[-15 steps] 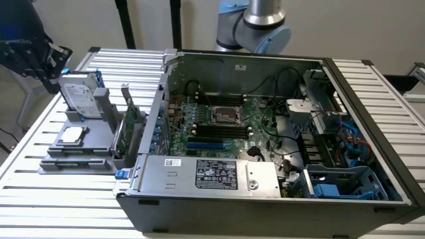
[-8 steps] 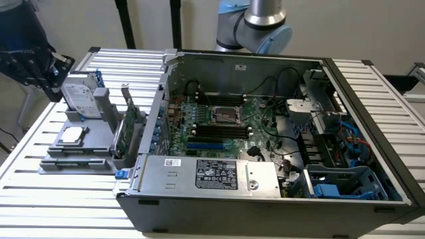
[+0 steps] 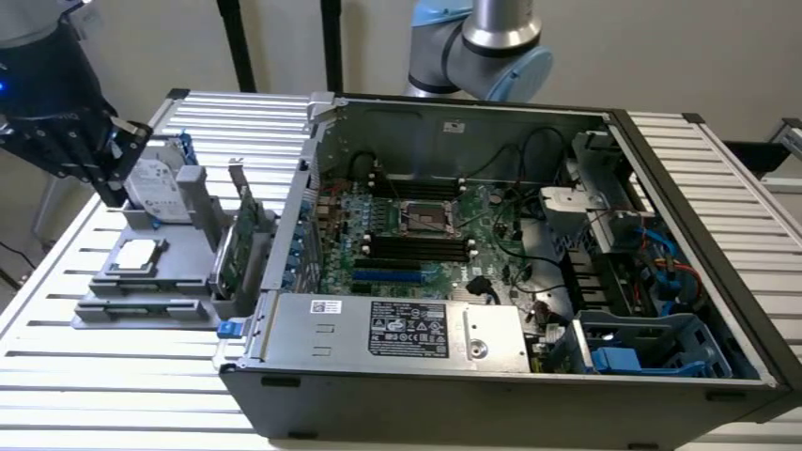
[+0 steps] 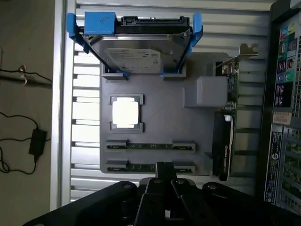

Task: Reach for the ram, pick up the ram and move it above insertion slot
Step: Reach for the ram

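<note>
Two thin dark-green ram sticks lie flat in slots of a grey fixture. One ram stick lies nearer the middle of the fixture. The other lies at the fixture's front edge. My black gripper hangs above the fixture, apart from both sticks, shut with nothing in it. In the wrist view its tip lines up with the front-edge stick. The black insertion slots sit on the motherboard inside the open computer case.
The fixture also holds a silver hard drive with blue rails, a processor chip and an upright green card with a metal bracket. The open case stands to the exterior view's right, its wall close beside the fixture. A slatted metal table lies underneath.
</note>
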